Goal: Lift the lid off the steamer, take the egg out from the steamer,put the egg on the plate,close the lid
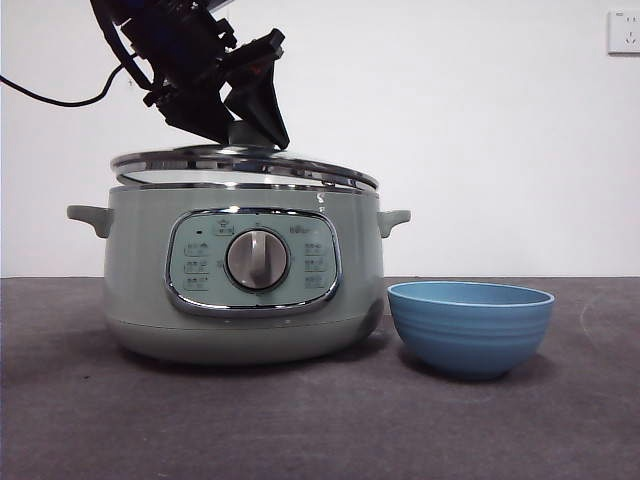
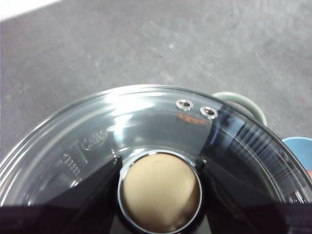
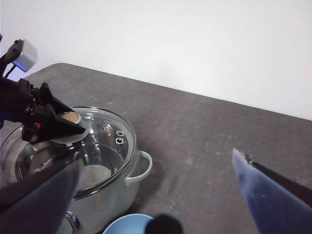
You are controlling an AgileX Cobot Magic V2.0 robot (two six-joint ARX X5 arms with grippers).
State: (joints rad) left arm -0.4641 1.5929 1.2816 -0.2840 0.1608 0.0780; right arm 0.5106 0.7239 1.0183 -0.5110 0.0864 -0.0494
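The left gripper (image 1: 240,125) closes on the pale knob (image 2: 160,191) of the glass lid (image 1: 245,165), its two black jaws pressed against either side of the knob in the left wrist view. The lid appears to sit slightly tilted and barely raised above the chrome rim of the sage-green steamer (image 1: 140,290), which stands toward the left part of the dark grey table (image 1: 300,420), well back from its near edge. The blue plate (image 1: 470,325), really a small ridged bowl, sits with the egg in it just beside the steamer on the side nearer the table's right edge, close to the pot's wall but whether touching cannot be told.

The right gripper (image 3: 156,195) waits high above the table with its jaws spread wide and nothing between them, looking down on the pot and the bowl's rim.

The step in hand seems to be the last one: lowering the lid back onto the steamer. The egg is only partly visible in the bowl, at the right edge of the left wrist view; glare and reflections on the glass hide whatever lies inside. The next move likely calls for a straight, steady lowering so the lid settles on the pot's rim without catching, then opening the left jaws to release the knob. The grip on the smooth round knob looks like the weak point.
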